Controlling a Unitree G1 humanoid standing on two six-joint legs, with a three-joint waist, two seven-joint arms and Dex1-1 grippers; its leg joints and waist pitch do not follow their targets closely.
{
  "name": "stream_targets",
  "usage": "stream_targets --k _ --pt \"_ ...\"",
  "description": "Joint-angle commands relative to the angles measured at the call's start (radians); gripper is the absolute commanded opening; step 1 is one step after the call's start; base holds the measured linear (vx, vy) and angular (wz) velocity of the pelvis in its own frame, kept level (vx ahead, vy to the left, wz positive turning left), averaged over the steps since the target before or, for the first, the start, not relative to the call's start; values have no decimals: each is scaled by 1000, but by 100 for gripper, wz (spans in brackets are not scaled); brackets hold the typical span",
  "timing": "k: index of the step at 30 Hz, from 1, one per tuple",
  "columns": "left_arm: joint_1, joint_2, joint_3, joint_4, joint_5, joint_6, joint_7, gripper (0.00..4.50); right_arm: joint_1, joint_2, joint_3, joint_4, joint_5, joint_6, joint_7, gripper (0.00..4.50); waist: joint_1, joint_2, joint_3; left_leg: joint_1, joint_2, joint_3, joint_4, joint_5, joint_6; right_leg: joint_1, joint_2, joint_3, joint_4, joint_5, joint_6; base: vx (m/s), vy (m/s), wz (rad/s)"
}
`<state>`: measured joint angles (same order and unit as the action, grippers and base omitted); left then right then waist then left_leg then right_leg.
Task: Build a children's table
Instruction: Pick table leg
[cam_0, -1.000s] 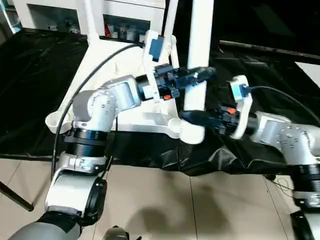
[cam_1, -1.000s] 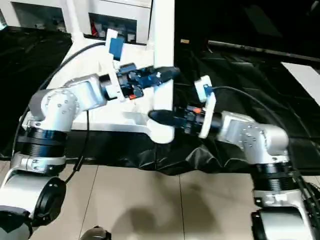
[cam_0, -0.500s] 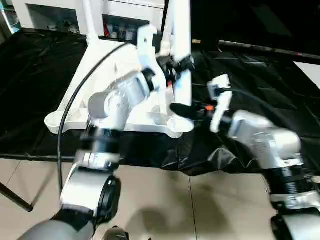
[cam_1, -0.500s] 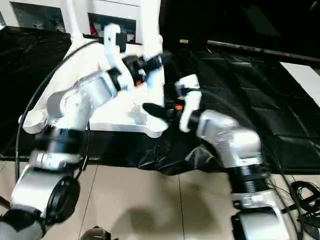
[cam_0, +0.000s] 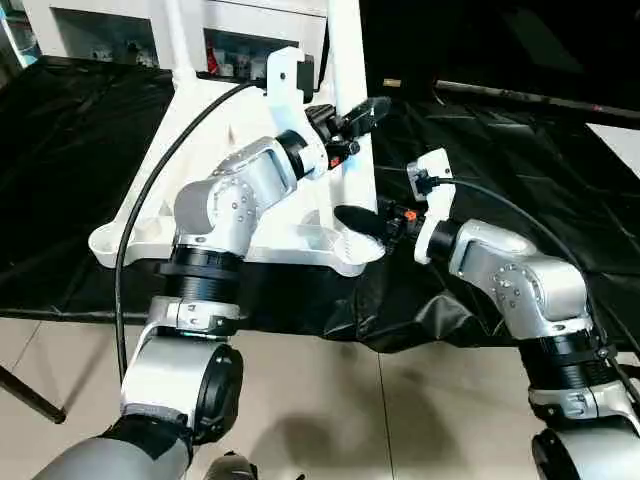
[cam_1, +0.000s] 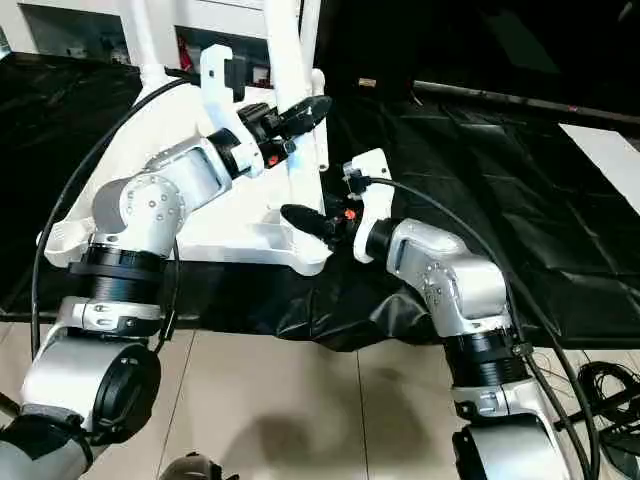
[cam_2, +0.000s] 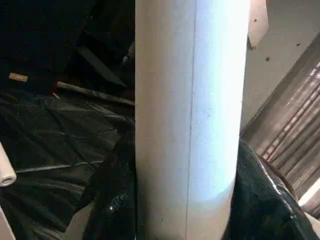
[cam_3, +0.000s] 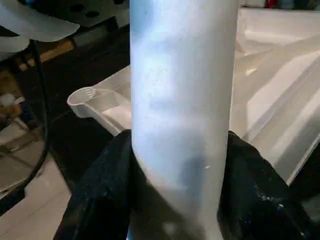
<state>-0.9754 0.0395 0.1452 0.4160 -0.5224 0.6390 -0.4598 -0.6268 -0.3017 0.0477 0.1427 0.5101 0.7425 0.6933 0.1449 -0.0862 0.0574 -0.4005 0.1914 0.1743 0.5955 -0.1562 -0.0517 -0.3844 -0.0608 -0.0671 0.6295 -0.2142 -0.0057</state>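
Silver forearms, black ribbed rings at the joints. Left tool and right tool: black fingers, white wrist brackets. Black cables run to both brackets.

leg top cut off by frame edge; foot hidden behind right end effector; cabinet contents too small to tell.

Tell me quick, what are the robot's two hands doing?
Left gripper: closed on the white table leg, high up.
Right gripper: closed on the same leg, low down by the tabletop.

Bright overhead light, glare on white leg, soft floor shadows, dark background
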Motion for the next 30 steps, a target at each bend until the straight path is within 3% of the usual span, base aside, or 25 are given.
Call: stream_targets --k 1,5,9,12,15,21,30 --pt "-19 22 -51 -16 -12 43 -86 184 -28 -68 -41 16 42 47 74 281 1 -2 -73 36 43 -10 -61 -73 -14 53 -89 49 -60 33 -183 0 0 0" --pt "-19 35 -74 -29 -19 70 -138 184 -36 -120 -54 42 67 80 158 312 5 -4 -73 33 42 -8 -58 -65 -9 54 -90 49 -59 43 -195 0 0 0" --pt "-21 59 -100 -61 -58 122 -235 184 -47 -180 -77 26 138 147 261 330 6 -6 -74 33 43 -8 -57 -59 1 56 -90 48 -57 46 -211 0 0 0" --pt "-24 74 -116 -77 -76 142 -290 184 -41 -205 -55 12 156 169 306 331 6 -7 -73 32 42 -7 -55 -62 6 56 -91 47 -58 32 -221 0 0 0" --pt "-22 79 -127 -98 -89 156 -338 184 -22 -227 -28 -9 159 177 359 331 6 -3 -73 33 44 -8 -56 -67 4 54 -90 47 -59 18 -225 0 0 0" --pt "-19 69 -127 -119 -109 169 -362 184 -6 -230 0 -28 154 177 384 331 6 -4 -73 34 45 -8 -55 -79 -1 53 -92 47 -60 6 -231 0 0 0" --pt "-9 71 -140 -150 -122 187 -396 184 -18 -212 5 -6 154 175 405 331 7 -7 -73 32 44 -8 -55 -78 -6 53 -91 47 -61 -11 -221 0 0 0"
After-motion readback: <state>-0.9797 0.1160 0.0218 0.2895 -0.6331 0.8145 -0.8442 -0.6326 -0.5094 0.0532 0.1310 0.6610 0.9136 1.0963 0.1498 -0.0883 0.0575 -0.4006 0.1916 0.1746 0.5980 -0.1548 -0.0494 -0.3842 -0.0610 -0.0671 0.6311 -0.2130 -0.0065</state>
